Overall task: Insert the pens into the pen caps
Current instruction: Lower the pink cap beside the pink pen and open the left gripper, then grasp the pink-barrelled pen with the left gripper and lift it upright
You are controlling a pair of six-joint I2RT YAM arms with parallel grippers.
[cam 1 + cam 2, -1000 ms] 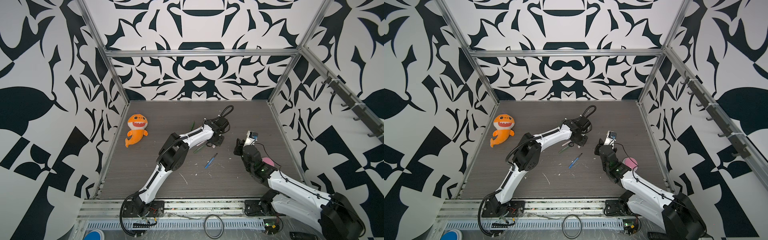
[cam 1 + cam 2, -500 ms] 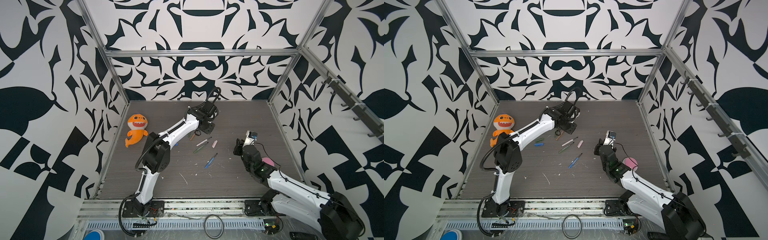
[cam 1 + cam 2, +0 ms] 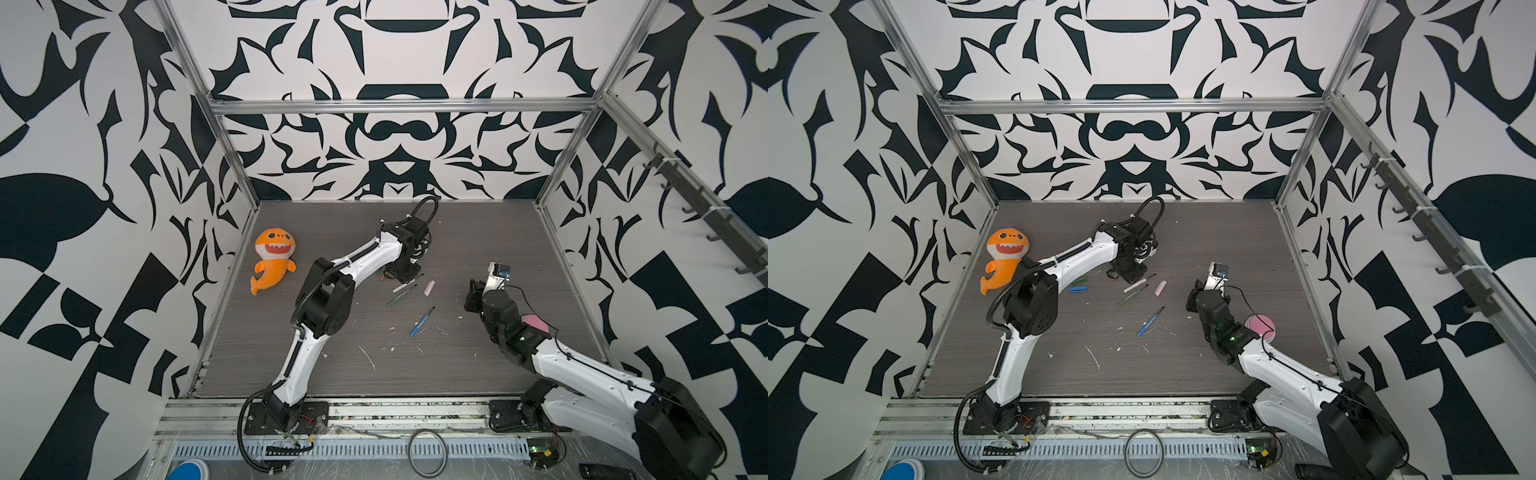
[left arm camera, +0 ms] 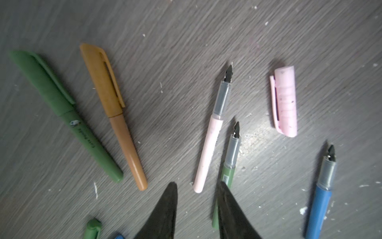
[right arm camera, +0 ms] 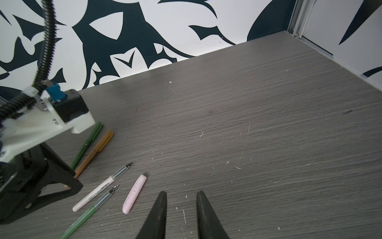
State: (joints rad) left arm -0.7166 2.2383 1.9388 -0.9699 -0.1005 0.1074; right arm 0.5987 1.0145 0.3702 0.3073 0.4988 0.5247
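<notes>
**A:** Left wrist view first: the left fingers (image 4: 163,211) stand a little apart with nothing between them, above the tail ends of the pink pen (image 4: 208,149) and the uncapped green pen (image 4: 229,163).

**B:** Which pens look done?

**A:** Two: the capped green pen (image 4: 62,111) and the orange-brown pen (image 4: 117,124), lying side by side. Three show bare nibs. In a top view the pink cap (image 3: 1160,287) lies on the tabletop (image 3: 1142,374) at three o'clock from the pink pen, apart from it. The blue pen (image 3: 1149,322) is at five o'clock from the uncapped green pen. The blue cap (image 3: 1077,289) and green cap (image 3: 1079,281) sit well off at nine o'clock, beside the left arm (image 3: 1075,257).

**B:** And the right side?

**A:** The right fingers (image 5: 159,215) are parted and empty too, over bare tabletop near the pink cap.

**B:** How will these handle?

**A:** Light, stiff, smooth plastic, I'd judge, and round, so a pen may roll or squirt out of a pinch (the cap's clip should stop it rolling). I'd take the pink pen mid-barrel, clear of the nib and the see-through section. I'd grip the cap across its closed end, leaving the mouth free. The nib looks the fragile part, and a skewed push could bend it.
</notes>
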